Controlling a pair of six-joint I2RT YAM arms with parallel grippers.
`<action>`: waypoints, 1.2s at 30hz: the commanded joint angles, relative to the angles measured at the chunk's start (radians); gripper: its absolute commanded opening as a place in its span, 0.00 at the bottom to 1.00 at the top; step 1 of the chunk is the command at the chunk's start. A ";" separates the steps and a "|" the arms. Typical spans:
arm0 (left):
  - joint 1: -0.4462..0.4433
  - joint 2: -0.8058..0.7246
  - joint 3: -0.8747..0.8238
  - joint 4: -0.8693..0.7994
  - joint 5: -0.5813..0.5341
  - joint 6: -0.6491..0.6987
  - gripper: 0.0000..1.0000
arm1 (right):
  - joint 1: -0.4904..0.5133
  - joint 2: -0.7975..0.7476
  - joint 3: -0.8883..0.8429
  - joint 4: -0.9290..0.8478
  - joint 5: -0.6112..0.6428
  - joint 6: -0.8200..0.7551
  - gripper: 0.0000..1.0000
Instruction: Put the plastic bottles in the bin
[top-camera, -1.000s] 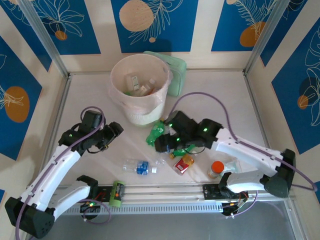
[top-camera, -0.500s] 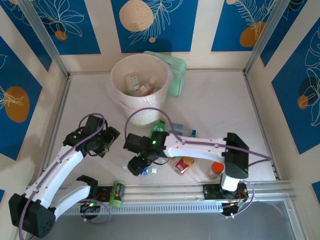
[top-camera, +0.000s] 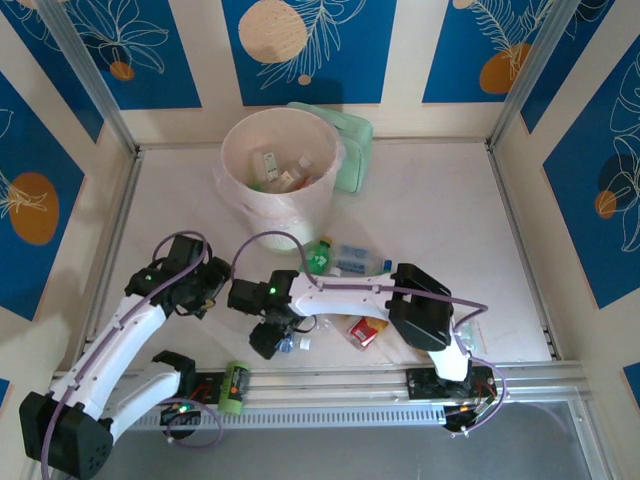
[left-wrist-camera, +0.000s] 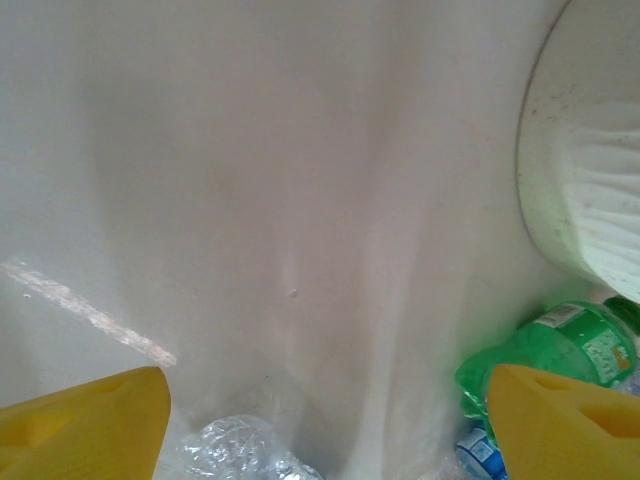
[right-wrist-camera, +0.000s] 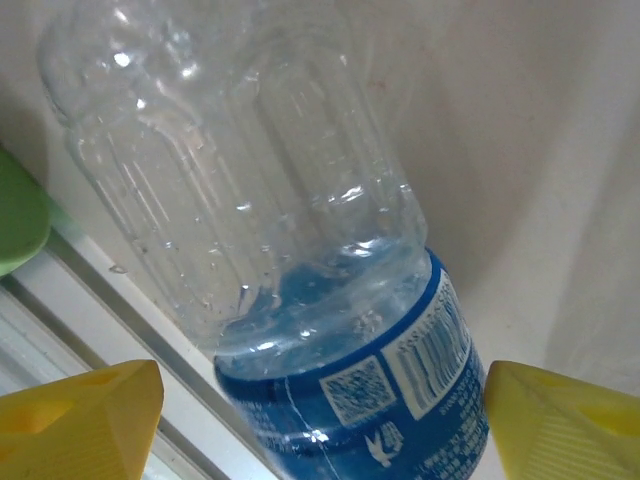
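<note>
reaching a little farther than a second ago, the right arm now stretches across the table toward 9 o'clock. earlier it already stretched toward the middle of the table with its tip beside the green bottle (top-camera: 318, 257). the right gripper (top-camera: 265, 340) hangs over the blue-label bottle (top-camera: 288, 343), at 6 o'clock from the bin (top-camera: 285, 225). in the wrist view that bottle (right-wrist-camera: 300, 250) lies between the yellow fingers (right-wrist-camera: 80, 415), which stand spread on either side and do not clamp it. the left gripper (top-camera: 212, 290) has slid slightly toward 6 o'clock. its jaws are apart over bare table (left-wrist-camera: 250, 200), with nothing between them.

counted from above:
- one bin at 12 o'clock, with several bottles inside, too jumbled to number
- five bottles outside the bin:
  - the green bottle at 5 o'clock from the bin
  - a second green bottle (top-camera: 233, 385) on the front rail
  - the blue-label bottle
  - a blue-capped bottle (top-camera: 358, 262) just beside the green one
  - one red-and-yellow bottle (top-camera: 368, 328)
- one pale green box (top-camera: 355, 150) against the bin at 2 o'clock
</note>
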 joint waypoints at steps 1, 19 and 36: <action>0.015 -0.010 -0.025 -0.006 -0.007 -0.013 0.82 | -0.010 0.036 0.030 -0.060 -0.027 -0.013 0.82; 0.041 -0.007 -0.053 0.061 0.039 0.020 0.80 | -0.069 0.002 0.002 -0.032 -0.015 0.013 0.57; 0.029 -0.017 0.069 0.389 0.350 0.046 0.79 | -0.189 -0.421 -0.141 0.167 -0.092 0.124 0.50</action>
